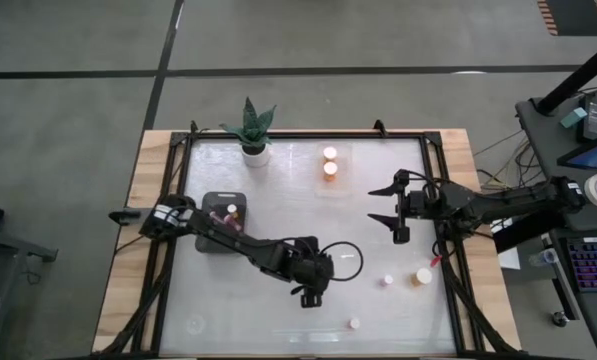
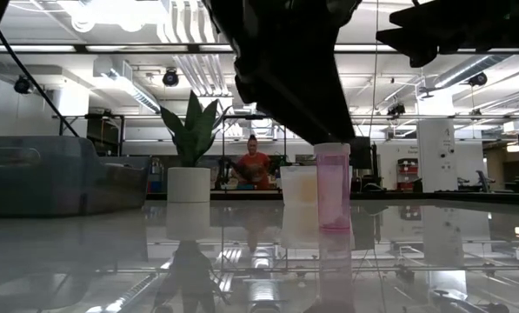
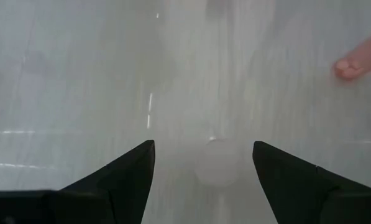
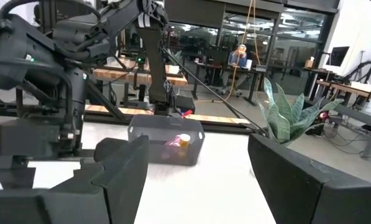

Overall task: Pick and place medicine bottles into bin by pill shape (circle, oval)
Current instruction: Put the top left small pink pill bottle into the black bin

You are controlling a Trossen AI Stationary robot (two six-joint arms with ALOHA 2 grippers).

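The white table is carrying everything, with the left arm reaching across its middle and the right arm waiting over the right side. The dark bin is sitting on the left part, holding a pinkish bottle and an orange one; the clear tray near the far edge is holding two orange bottles. The plant pot is standing left of that tray. The left gripper is pointing down near the front centre with its fingers spread apart, and no bottle is standing between them. The right gripper is hovering with its jaws wide apart, holding nothing. Three bottles are standing loose: a wide orange one, a small one just beside it, and another small one near the front edge
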